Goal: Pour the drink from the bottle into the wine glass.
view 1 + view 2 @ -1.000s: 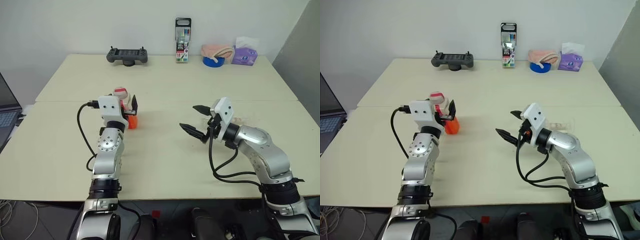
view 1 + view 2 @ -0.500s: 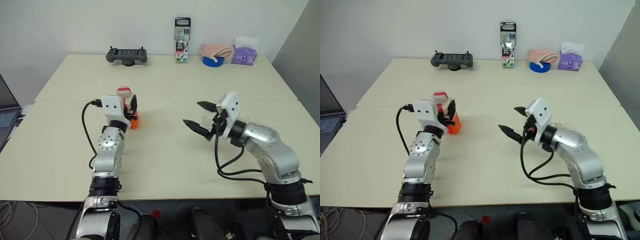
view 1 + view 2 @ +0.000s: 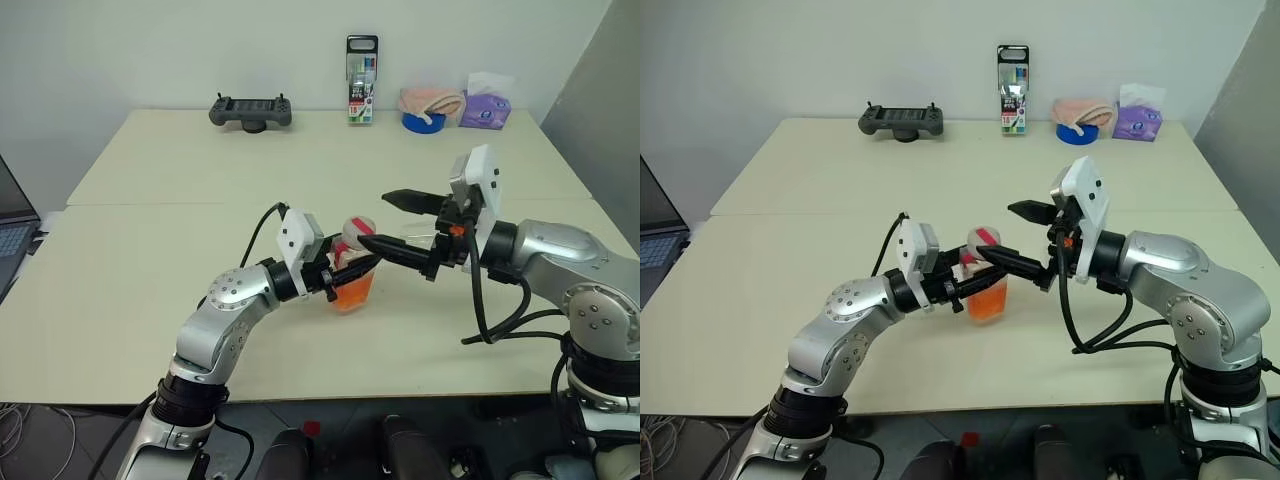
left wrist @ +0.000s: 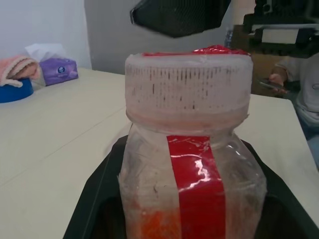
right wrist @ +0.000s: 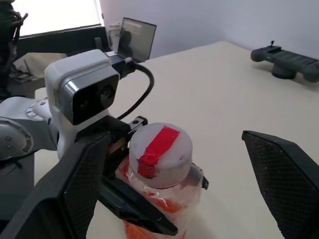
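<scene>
1. So, my left gripper (image 3: 958, 283) is clamped on the bottle (image 3: 986, 283), fingers high on its body, holding it upright above the table's (image 3: 770, 260) near half, roughly mid-width. The drink (image 3: 988, 302) sits in the bottom part, bright orange, and the cap (image 5: 160, 147) is on.

2. My right gripper (image 3: 1025, 240) is spread wide with its fingers either side of that cap, one just past it and one nearer me, not touching as far as I can tell. Best guess: cap comes off next.

3. What worries me: the plastic looks thin and crinkly in the left wrist view. If I squeeze harder while twisting, the walls could buckle and push drink out the moment the cap loosens.

4. Also, my hold is high and the twist is at the top. The bottle might spin in my left fingers instead of the cap turning, or tip toward the right arm.

5. If the right fingers close off-centre they could just skid off that ribbed rim and knock the whole thing.

6. The wine glass is mostly hidden behind my right gripper from here, so I can't judge the pour.

7. Far edge clutter, the controller (image 3: 900, 122) and the tissue pack (image 3: 1139, 115), sits well apart.
</scene>
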Available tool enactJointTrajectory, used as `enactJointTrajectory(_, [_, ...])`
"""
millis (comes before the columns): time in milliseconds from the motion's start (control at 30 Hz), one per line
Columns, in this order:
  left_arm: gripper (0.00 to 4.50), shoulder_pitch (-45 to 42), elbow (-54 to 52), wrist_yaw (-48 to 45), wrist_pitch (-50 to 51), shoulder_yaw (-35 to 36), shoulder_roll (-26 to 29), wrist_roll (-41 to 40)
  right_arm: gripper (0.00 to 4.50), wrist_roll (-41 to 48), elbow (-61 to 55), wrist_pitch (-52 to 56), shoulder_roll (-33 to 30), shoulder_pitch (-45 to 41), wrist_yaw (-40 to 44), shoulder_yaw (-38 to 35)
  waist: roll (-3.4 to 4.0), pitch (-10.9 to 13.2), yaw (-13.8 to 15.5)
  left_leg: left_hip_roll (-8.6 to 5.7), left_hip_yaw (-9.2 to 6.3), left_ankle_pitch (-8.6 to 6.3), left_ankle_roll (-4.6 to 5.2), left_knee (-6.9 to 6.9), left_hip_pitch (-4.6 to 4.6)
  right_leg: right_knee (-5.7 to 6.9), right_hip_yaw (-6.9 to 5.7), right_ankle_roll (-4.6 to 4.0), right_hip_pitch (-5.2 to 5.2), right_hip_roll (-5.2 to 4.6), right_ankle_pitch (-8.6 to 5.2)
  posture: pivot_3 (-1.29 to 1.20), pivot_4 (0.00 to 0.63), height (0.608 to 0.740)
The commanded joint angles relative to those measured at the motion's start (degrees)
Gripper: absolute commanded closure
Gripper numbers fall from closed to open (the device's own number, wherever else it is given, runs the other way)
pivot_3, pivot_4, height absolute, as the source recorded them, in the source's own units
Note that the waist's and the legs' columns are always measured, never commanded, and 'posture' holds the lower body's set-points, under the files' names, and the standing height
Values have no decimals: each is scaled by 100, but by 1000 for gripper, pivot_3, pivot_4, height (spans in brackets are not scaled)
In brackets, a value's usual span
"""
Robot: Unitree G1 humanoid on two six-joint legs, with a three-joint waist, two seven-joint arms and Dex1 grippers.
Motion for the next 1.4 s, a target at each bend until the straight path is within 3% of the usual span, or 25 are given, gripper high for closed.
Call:
enactJointTrajectory(33, [2537,-122,-222,-100,-258,-112,-17,136,0,303,-266,162,-78,-142,-152,-122,0,0,2,-1,0,0,0,2,0,0,1,0,1,0,0,0,150,740])
enactJointTrajectory(300, [2553,-84,-181,-69,-437,-131,-158,264,0,349,-167,371,32,-114,-607,12,0,0,7,-1,1,0,0,-2,-2,-3,2,-4,0,-2,3,0,150,740])
enactJointTrajectory(500, [2554,-54,-264,79,-345,-44,-252,216,1951,329,-156,481,-26,-220,-717,201,0,0,6,-2,3,0,0,0,-2,-3,3,-3,0,-3,2,0,150,740])
enactJointTrajectory(600, [2570,-51,-259,76,-377,-48,-221,254,2013,384,-150,485,29,-233,-754,176,0,0,7,-1,1,0,0,0,-2,-2,2,0,0,-2,0,0,150,740])
enactJointTrajectory(700, [2576,-62,-227,77,-406,-44,-199,286,2558,297,-111,376,23,-259,-798,185,0,0,7,-1,2,0,0,0,-2,-3,2,-1,0,-2,1,0,150,740])
enactJointTrajectory(833, [2577,-29,-246,11,-397,-88,-170,262,2611,255,9,189,16,-308,-716,154,0,0,7,-1,2,0,0,-1,-2,-3,2,-1,0,-2,1,0,150,740])
enactJointTrajectory(900, [2577,-25,-272,-32,-365,-112,-169,215,2611,136,120,-24,-148,-318,-408,247,0,0,7,-1,2,0,0,0,-2,-3,2,0,0,-2,1,0,150,740])
enactJointTrajectory(1000, [2584,-117,-234,-272,-71,-98,-129,-92,2611,143,343,-1056,-1323,-178,3120,1070,9,6,37,-7,4,0,1,2,-6,-9,1,3,1,-4,-1,0,150,740])
enactJointTrajectory(1067, [2592,-170,-178,-390,6,-135,-92,-133,2612,-579,884,-1866,-1529,-600,4072,1813,7,7,13,-11,3,-4,6,8,-6,-15,-4,10,7,-9,-5,0,150,740])
enactJointTrajectory(1167, [2597,-192,-128,-444,-64,-209,-94,-46,2612,-1280,1620,-2561,-1420,-1128,4693,2328,8,7,-90,1,20,-5,8,6,14,-7,5,10,10,-3,-5,0,150,740])
enactJointTrajectory(1333, [2598,-206,-99,-309,-169,-250,-252,105,2612,-1617,2276,-2823,-1133,-1353,4701,2161,7,7,-65,21,0,-4,7,7,12,3,-1,2,8,24,-1,0,150,740])
enactJointTrajectory(1400, [2599,-196,-80,-228,-194,-227,-302,154,1866,-1359,2284,-2619,-1037,-1351,4640,1871,7,7,-37,18,2,-4,6,7,4,1,2,-11,1,19,8,0,150,740])
